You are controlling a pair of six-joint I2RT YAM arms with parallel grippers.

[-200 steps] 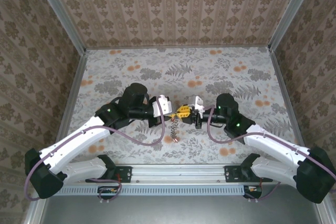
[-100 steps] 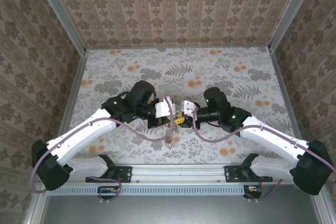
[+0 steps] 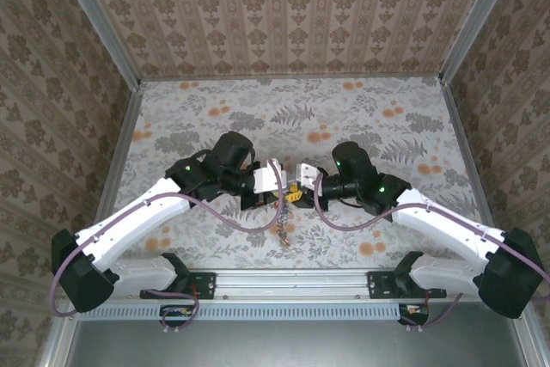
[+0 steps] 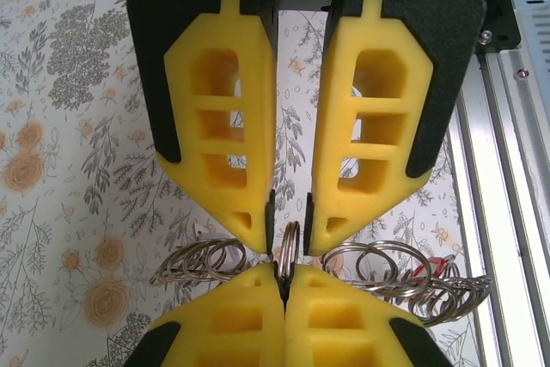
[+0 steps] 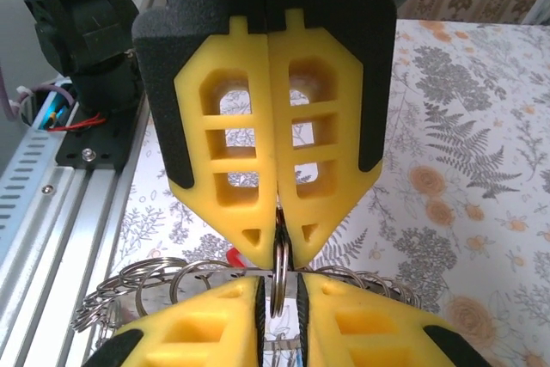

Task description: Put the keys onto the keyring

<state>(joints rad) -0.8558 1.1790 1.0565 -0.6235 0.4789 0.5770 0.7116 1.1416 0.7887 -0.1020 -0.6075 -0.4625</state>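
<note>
My two grippers meet tip to tip above the table's near middle. The left gripper (image 3: 282, 188) (image 4: 285, 279) is shut on a thin steel split ring (image 4: 290, 247) standing on edge. The right gripper (image 3: 298, 188) (image 5: 279, 291) has its yellow fingers on either side of that same ring (image 5: 278, 302), a narrow gap showing at each pad. This ring belongs to the keyring, whose cluster of steel rings (image 4: 404, 268) (image 5: 155, 285) fans out to both sides. A key's red tag (image 4: 436, 266) (image 5: 230, 255) peeks out among them. A strand of rings (image 3: 282, 228) hangs down to the table.
The floral tablecloth (image 3: 344, 118) stretches away behind the grippers. The aluminium rail (image 3: 292, 283) (image 4: 507, 169) with the arm bases runs along the near edge. Patterned walls (image 3: 60, 83) close in the sides and back.
Since a second ago both grippers have dropped slightly, and they still meet closely on the ring. The hanging strand has shifted slightly. Little has moved in the last half second.
</note>
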